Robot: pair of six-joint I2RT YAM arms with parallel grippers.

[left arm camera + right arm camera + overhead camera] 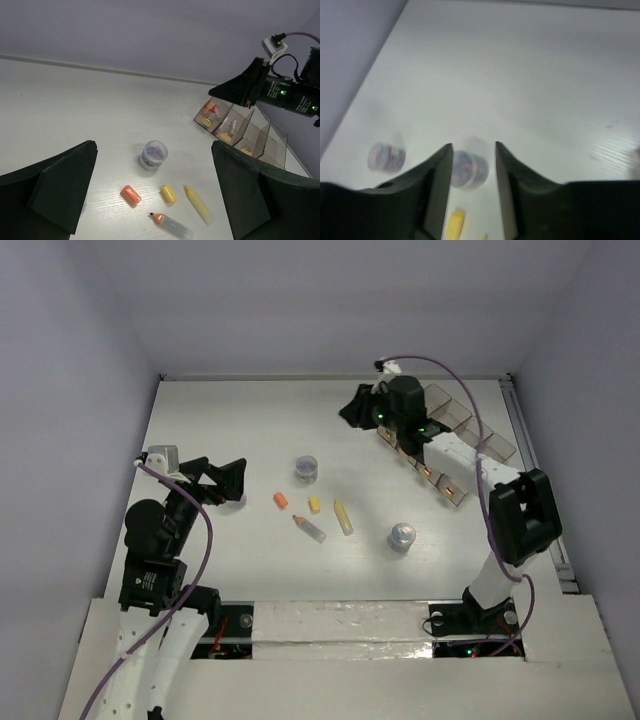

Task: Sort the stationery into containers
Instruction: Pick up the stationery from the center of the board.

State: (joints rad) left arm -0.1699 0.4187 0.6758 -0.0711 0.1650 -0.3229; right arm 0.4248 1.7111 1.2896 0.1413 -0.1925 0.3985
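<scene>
While three tins [307, 468] [402, 535] lie loose, four bins [256, 133].

White table [220, 420] carries a staggered row of joined smoky bins [455, 413] at the far right. Loose at centre: a purple round tin [307, 469], a stubby orange piece [281, 500], a stubby yellow piece [314, 504], a yellow marker [343, 517] and an orange-tipped pale marker [309, 528]. A silver round tin [402, 536] stands apart to their right, another tin to their left
</scene>
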